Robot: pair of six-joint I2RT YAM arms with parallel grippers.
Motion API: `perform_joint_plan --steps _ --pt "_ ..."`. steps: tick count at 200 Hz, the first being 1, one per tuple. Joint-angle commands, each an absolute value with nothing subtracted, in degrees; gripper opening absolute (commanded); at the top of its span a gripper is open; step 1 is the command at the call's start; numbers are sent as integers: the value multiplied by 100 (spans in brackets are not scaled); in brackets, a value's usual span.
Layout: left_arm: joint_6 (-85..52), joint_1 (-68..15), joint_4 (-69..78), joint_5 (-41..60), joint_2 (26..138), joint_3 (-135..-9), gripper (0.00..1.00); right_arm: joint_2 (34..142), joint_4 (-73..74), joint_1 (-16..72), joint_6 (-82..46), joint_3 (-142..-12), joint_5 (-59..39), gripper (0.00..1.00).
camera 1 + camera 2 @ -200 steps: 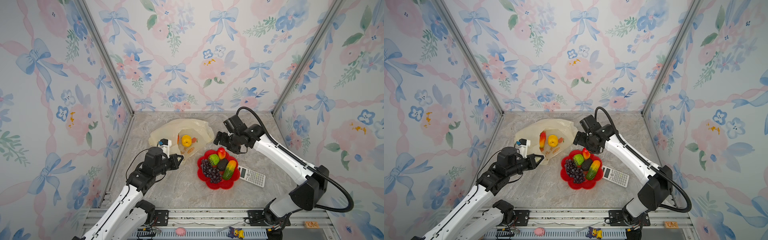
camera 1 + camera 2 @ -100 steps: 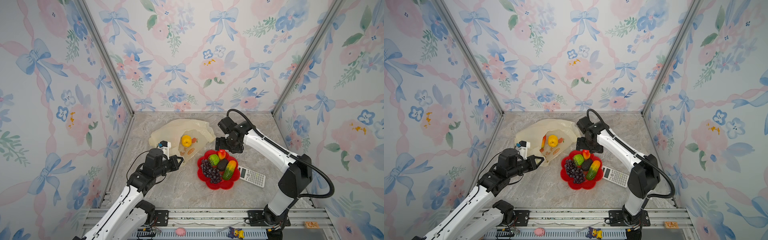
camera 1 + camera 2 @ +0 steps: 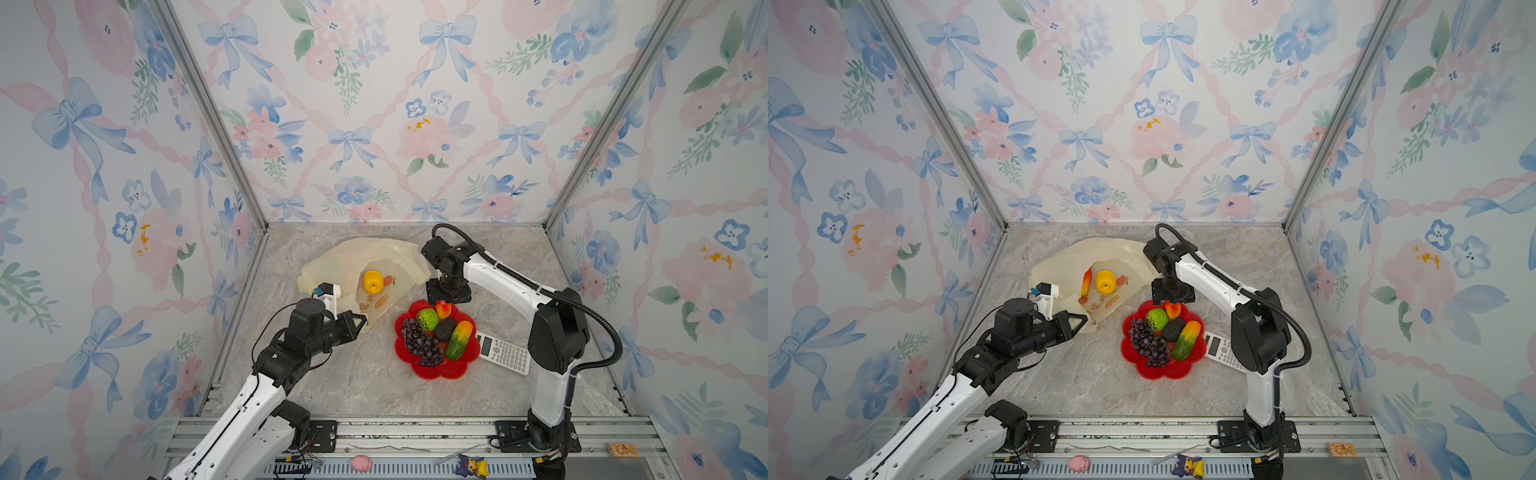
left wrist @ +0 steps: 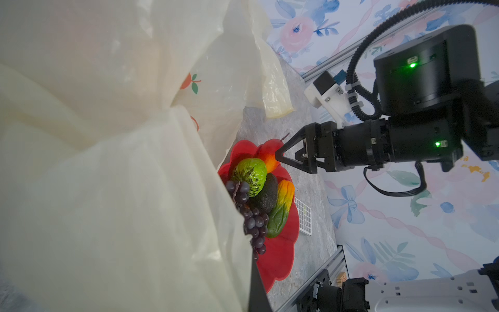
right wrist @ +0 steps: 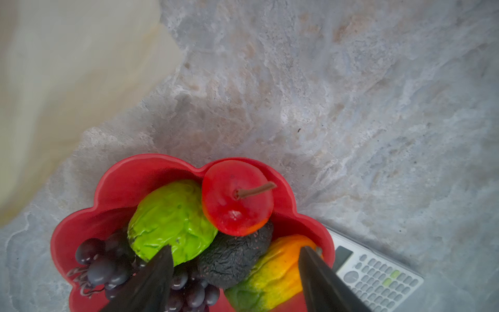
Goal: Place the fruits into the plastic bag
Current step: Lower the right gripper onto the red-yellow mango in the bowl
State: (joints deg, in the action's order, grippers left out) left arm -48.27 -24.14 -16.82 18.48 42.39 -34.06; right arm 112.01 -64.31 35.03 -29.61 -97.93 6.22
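Observation:
The pale-yellow plastic bag (image 3: 357,262) (image 3: 1075,259) lies at the back left, mouth toward the dish. Inside it are a yellow fruit (image 3: 372,281) (image 3: 1105,281) and a red-yellow mango (image 3: 1086,282). My left gripper (image 3: 360,322) (image 3: 1080,322) is shut on the bag's near edge and holds it up. The red apple (image 5: 237,197), green ball (image 5: 170,218), avocado (image 5: 232,259), green-orange mango (image 5: 270,272) and grapes (image 5: 102,264) sit in the red dish (image 3: 432,370). Above the dish's back, my right gripper (image 5: 235,259) (image 3: 446,296) points down, open, its tips by the apple (image 4: 270,159).
A grey calculator (image 3: 505,353) (image 5: 378,281) lies on the marble floor, tucked under the dish's right edge. Patterned walls close in the left, back and right. A metal rail with the arm bases runs along the front.
My right gripper has turned to point down, come lower over the back of the dish, and its jaws have narrowed a little. The left gripper and the bag have stayed put.

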Motion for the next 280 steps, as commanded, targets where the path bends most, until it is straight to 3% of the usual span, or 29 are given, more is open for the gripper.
perform_joint_plan --steps 1,126,186,280 --pt "-4852 -2375 -1661 1795 4238 -3365 0 11418 -6462 3380 -2888 -9974 508 72" --pt "-4729 -2371 -1662 1771 4382 -3401 0 11795 -6223 3208 -3021 -9950 180 58" --pt "-4584 -2325 -1663 1843 4457 -3452 0 11765 -6231 3208 -3067 -9925 197 39" --pt "-4475 -2263 -1652 1890 4499 -3488 0 10939 -6668 3129 -3075 -9783 492 36"
